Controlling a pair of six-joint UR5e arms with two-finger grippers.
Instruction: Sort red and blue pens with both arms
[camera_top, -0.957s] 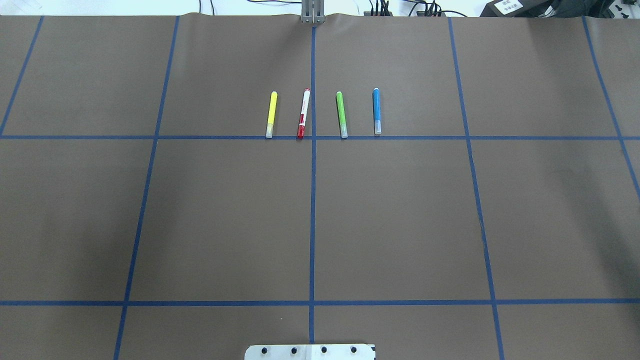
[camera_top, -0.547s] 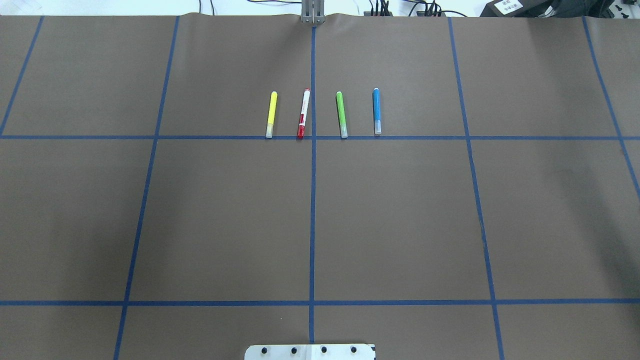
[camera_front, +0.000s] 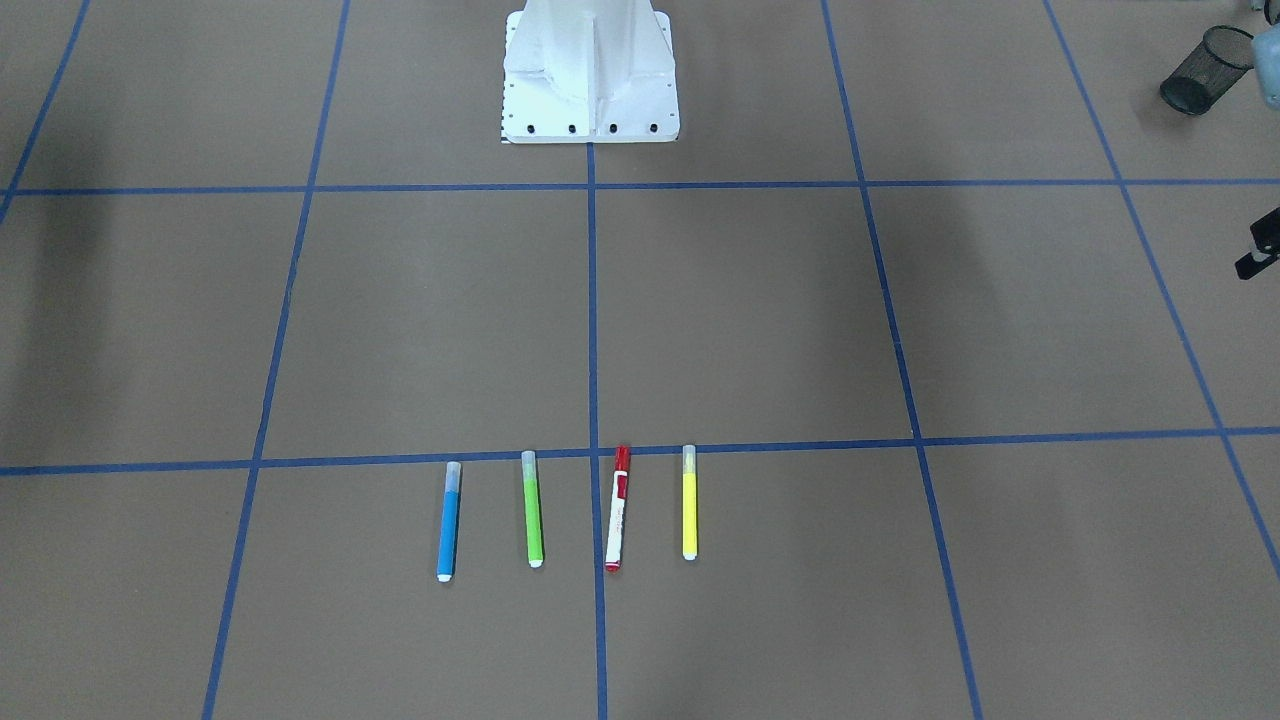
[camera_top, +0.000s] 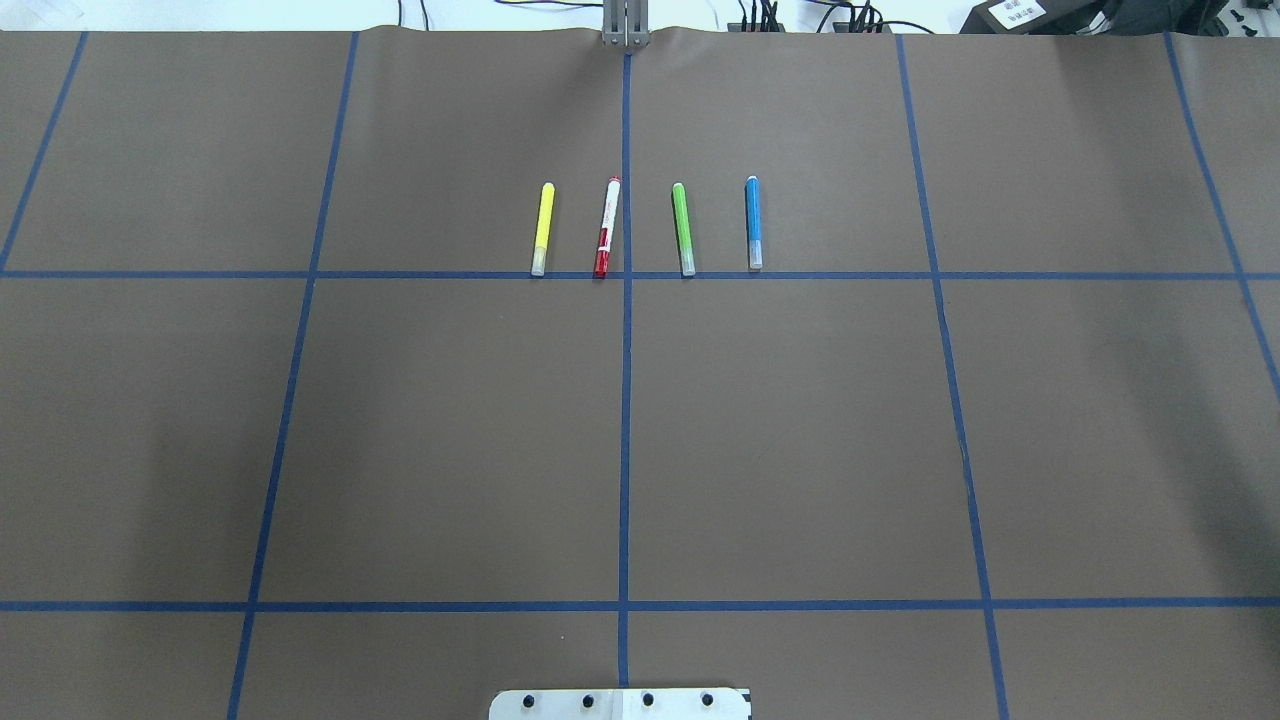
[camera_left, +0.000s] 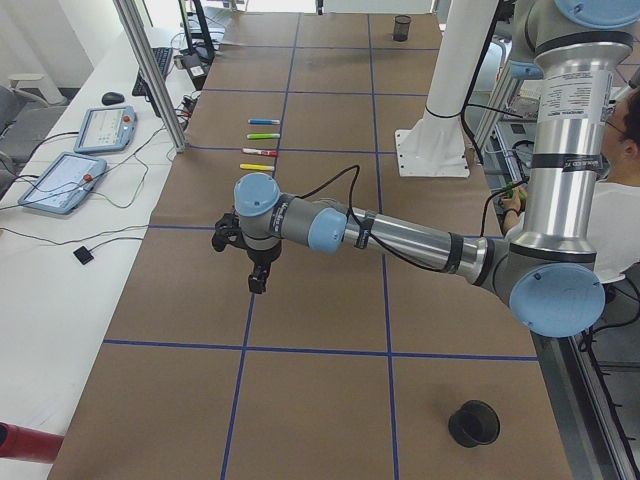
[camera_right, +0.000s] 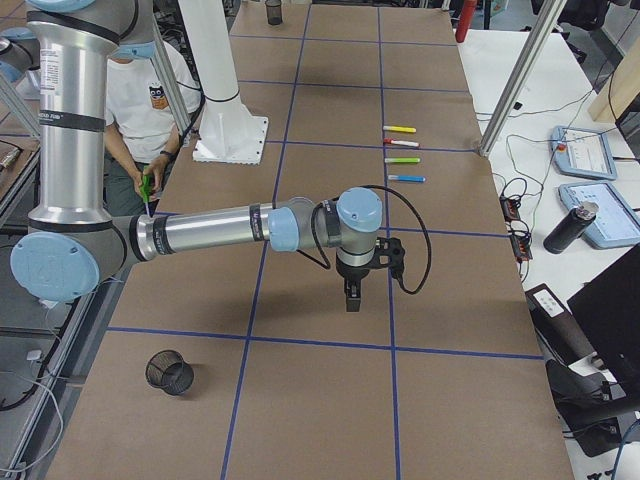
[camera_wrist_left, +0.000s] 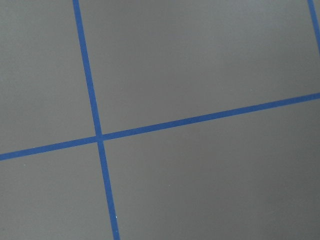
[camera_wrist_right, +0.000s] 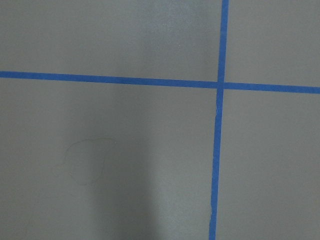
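Four markers lie side by side near the table's far edge. The red pen (camera_top: 607, 227) (camera_front: 618, 508), white-barrelled with a red cap, sits second from the left in the overhead view. The blue pen (camera_top: 753, 222) (camera_front: 449, 520) is the rightmost there. My left gripper (camera_left: 257, 285) hangs over bare table far out to the left, well short of the pens. My right gripper (camera_right: 351, 303) hangs over bare table far out to the right. Both show only in the side views, and they are open. The wrist views hold only brown table and blue tape.
A yellow marker (camera_top: 541, 228) and a green marker (camera_top: 683, 229) lie in the same row. A black mesh cup (camera_left: 473, 423) stands at the left end of the table and another (camera_right: 170, 372) at the right end. A person (camera_right: 140, 90) sits behind the white pedestal (camera_front: 590, 70).
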